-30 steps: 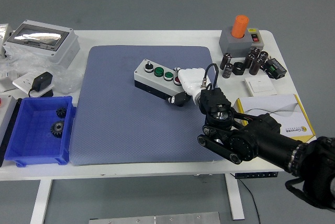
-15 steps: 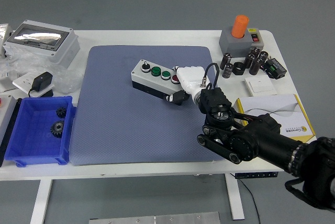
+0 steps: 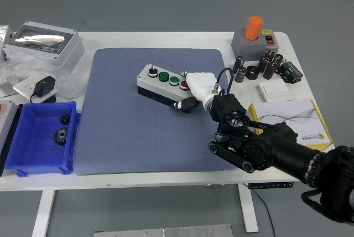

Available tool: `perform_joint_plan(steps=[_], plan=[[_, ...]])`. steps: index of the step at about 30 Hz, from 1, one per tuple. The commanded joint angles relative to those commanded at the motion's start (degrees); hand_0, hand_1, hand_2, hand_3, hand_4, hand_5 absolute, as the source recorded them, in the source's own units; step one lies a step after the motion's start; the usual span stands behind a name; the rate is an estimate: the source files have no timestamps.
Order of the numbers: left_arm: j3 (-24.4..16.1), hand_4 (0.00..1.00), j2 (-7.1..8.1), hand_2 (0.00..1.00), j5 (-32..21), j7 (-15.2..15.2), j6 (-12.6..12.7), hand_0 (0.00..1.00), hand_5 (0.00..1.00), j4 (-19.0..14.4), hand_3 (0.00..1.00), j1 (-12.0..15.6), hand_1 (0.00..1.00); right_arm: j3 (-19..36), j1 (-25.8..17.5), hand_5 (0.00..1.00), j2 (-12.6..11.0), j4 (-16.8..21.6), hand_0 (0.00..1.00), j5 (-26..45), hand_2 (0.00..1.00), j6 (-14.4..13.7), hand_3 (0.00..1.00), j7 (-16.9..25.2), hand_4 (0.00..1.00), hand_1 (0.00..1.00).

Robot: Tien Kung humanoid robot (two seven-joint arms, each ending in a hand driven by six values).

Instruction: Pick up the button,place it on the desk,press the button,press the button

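right hand (image 3: 198, 84) clamped on the right end of the button box (image 3: 164, 85), white fingers over the top by the red button (image 3: 183, 85), a dark finger (image 3: 185, 104) wrapped under the front edge; box sits tilted on the blue mat (image 3: 133, 126), mid-table; two green buttons (image 3: 168, 78) and a black knob (image 3: 151, 71) face up; blue bin (image 3: 25, 137) off left

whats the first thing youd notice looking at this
The right hand, white at the end of a black arm, grips the right end of a grey button box on the blue-grey mat at table centre. Next come the blue bin with gears at left and the orange-topped grey box at far right.
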Motion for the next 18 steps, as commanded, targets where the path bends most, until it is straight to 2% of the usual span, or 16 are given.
perform_joint_plan(steps=[2, 3, 10, 15, 18], plan=[[-0.03, 0.766, 0.00, 0.674, 0.00, -0.14, 0.09, 0.674, 0.569, 0.01, 0.817, 0.01, 0.682, 0.27, -0.08, 0.002, 0.00, 0.12, 0.014, 0.61, 0.291, -0.45, 0.374, 0.54, 0.124, 0.205], [-0.05, 0.768, 0.00, 0.673, 0.03, -0.22, 0.14, 0.672, 0.573, 0.02, 0.815, 0.02, 0.682, 0.41, -0.13, 0.002, 0.00, 0.19, 0.015, 1.02, 0.277, -0.73, 0.301, 0.89, 0.120, 0.195], [-0.07, 0.768, -0.09, 0.674, -0.08, -0.66, 0.55, 0.671, 0.581, 0.05, 0.813, 0.11, 0.682, 2.41, -0.86, 0.002, 0.00, 2.53, 0.016, 2.85, 0.274, -3.16, 0.303, 3.45, 0.133, 0.195], [-0.04, 0.770, -0.28, 0.674, -0.29, -0.83, 0.77, 0.671, 0.581, 0.09, 0.812, 0.21, 0.683, 2.87, -2.21, 0.002, -0.13, 7.78, 0.014, 2.67, 0.273, -4.48, 0.312, 6.69, 0.149, 0.198], [0.00, 0.770, -0.45, 0.674, -0.43, -0.90, 0.87, 0.671, 0.581, 0.10, 0.812, 0.31, 0.683, 2.33, -3.42, 0.002, -1.61, 11.21, 0.014, 2.54, 0.273, -4.84, 0.312, 9.16, 0.149, 0.198]])
